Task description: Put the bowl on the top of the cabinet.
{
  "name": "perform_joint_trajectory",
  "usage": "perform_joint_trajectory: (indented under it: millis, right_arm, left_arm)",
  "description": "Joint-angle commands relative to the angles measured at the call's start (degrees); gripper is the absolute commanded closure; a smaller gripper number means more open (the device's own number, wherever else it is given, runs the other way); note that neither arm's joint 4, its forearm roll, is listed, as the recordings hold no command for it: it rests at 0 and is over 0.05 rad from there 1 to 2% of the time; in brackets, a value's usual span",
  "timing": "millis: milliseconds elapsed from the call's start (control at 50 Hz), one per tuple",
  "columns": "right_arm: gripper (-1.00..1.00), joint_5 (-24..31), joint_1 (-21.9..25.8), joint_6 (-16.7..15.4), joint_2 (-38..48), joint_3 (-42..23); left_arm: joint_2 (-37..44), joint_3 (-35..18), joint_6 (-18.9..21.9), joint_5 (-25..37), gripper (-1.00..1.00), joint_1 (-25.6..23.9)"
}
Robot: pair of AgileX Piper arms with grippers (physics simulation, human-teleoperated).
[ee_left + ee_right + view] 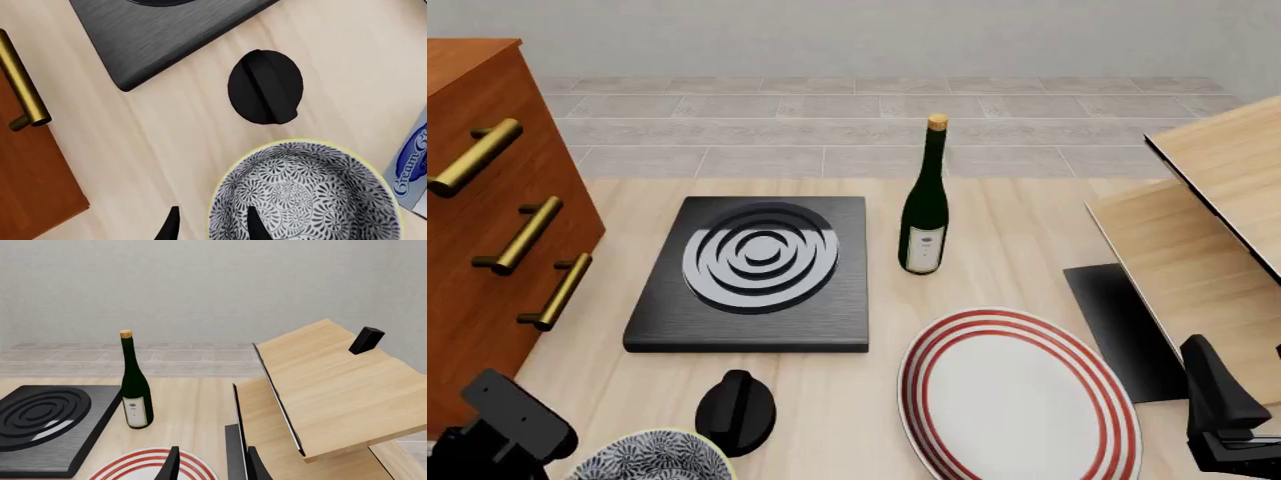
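**Bowl low on the table, next to the knob**

Blue letters on a pale box (412,165) at the edge of the left wrist view: "Cream", cut off after that. One label on the green bottle (925,205), too small to read.

One bowl (651,457), small, round, black and white with fine squiggles and a pale rim. Sitting on the table (1014,220) at the near left corner of the front view, half cut off by the picture's edge. Nothing inside it but the pattern. Just beside one black round knob (737,410). Not on the cabinet.

One cabinet (487,230), reddish-brown, standing on the left, with three brass bar handles. One black stove plate (761,275) with silver rings, just past the knob. One big white plate (1018,396) with red rings, nothing on it, to the right of the bowl. One bottle with a cork, standing up straight behind the plate. Light wood boards (1214,230) with black edges on the right.

Left gripper (212,225): two dark fingers spread apart, one tip outside the bowl's rim and one over the inside. Touching the rim or not: cannot tell.

Right gripper (212,466): fingers apart too, holding nothing, low on the right side near the plate and the boards.
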Motion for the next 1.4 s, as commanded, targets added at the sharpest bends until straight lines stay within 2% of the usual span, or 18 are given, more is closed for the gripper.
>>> perform_joint_trajectory:
  millis: [20, 160, 640, 820, 1040, 1080, 1100, 1120, 1140, 1340, 1400]
  right_arm:
    - [-1.00, 0.00, 0.00, 0.01, -0.01, 0.00]
    - [-1.00, 0.00, -0.01, -0.01, 0.01, 0.00]
    - [-1.00, 0.00, 0.00, 0.01, 0.00, 0.00]
    - [-1.00, 0.00, 0.00, 0.00, 0.00, 0.00]
    - [-1.00, 0.00, 0.02, 0.00, 0.01, 0.00]
    - [-1.00, 0.00, 0.01, 0.01, 0.02, 0.00]
    - [-1.00, 0.00, -0.01, 0.02, 0.00, 0.00]
    - [-1.00, 0.00, -0.02, -0.02, 0.00, 0.00]
    - [-1.00, 0.00, 0.00, 0.01, 0.00, 0.00]
    - [-1.00, 0.00, -0.01, 0.01, 0.01, 0.00]
    - [-1.00, 0.00, 0.00, -0.01, 0.00, 0.00]
  left_arm:
    - [1.33, 1.64, 0.86, -2.23, -1.00, 0.42]
    - [1.29, 2.02, 2.48, -2.78, -1.00, 1.44]
    - [3.78, 4.22, 3.41, -6.61, -1.00, 2.23]
    - [5.56, 5.11, 2.57, -8.28, -1.00, 1.87]
    - [7.03, 6.66, 4.31, -11.88, -1.00, 3.03]
    - [6.29, 5.68, 4.17, -11.30, -1.00, 3.58]
    - [2.76, 4.55, 4.47, -10.35, 1.00, 3.73]
    - [4.51, 4.63, 3.78, -10.46, 1.00, 3.12]
    - [4.59, 4.35, 4.19, -10.84, 1.00, 4.51]
    - [1.42, 1.00, 2.07, -8.97, 1.00, 5.22]
    - [0.23, -0.57, -0.10, -8.17, 1.00, 4.91]
